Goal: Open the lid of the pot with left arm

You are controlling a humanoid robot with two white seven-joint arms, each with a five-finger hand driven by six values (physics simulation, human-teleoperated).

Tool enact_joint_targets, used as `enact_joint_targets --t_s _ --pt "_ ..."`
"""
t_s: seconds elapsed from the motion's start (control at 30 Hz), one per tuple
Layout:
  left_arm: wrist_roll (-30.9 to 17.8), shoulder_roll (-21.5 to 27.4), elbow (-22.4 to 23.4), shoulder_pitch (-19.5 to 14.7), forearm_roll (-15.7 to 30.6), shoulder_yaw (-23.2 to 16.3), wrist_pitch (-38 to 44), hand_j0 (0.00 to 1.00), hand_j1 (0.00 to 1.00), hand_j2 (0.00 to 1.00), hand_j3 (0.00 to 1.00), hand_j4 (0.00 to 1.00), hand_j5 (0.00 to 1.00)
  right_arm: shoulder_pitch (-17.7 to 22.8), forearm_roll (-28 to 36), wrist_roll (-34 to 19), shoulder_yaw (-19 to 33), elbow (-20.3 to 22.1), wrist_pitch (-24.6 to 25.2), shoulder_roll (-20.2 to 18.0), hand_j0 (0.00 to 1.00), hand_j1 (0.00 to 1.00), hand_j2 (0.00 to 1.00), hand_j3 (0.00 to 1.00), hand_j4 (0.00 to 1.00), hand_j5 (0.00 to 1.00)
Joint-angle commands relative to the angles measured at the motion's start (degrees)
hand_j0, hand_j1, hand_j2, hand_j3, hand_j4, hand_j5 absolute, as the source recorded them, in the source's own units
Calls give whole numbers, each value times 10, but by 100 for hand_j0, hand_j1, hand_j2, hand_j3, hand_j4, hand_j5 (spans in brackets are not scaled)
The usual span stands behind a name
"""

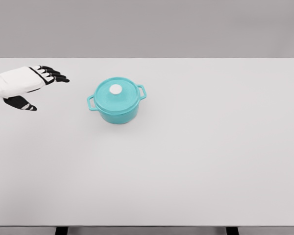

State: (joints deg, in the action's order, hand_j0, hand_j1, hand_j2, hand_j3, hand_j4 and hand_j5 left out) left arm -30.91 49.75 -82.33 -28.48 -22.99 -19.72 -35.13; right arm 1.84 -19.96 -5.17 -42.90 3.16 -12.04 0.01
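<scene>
A white robotic left arm [12, 82] enters from the left edge of the head view, high in the frame, reaching toward the right. Its left hand [36, 84] has a white back and black fingers [56, 76], which stretch out straight and slightly spread. The black thumb [22, 104] hangs apart below the palm. The hand holds nothing.

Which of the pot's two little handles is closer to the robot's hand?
The handle on the pot's left side, the lower one in the picture. It faces the left hand; the other handle sits on the far right side of the teal pot.
</scene>
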Motion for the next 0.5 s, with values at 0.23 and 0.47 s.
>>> enact_joint_targets --t_s 0.23,0.47 --pt "-37 -26 -20 -15 2 -6 1 100 100 100 100 100 100 0 0 0 0 -3 0 0 100 100 100 100 100 100" --pt "-38 -13 -23 -128 99 -133 1 100 100 100 100 100 100 0 0 0 0 -3 0 0 100 100 100 100 100 100"
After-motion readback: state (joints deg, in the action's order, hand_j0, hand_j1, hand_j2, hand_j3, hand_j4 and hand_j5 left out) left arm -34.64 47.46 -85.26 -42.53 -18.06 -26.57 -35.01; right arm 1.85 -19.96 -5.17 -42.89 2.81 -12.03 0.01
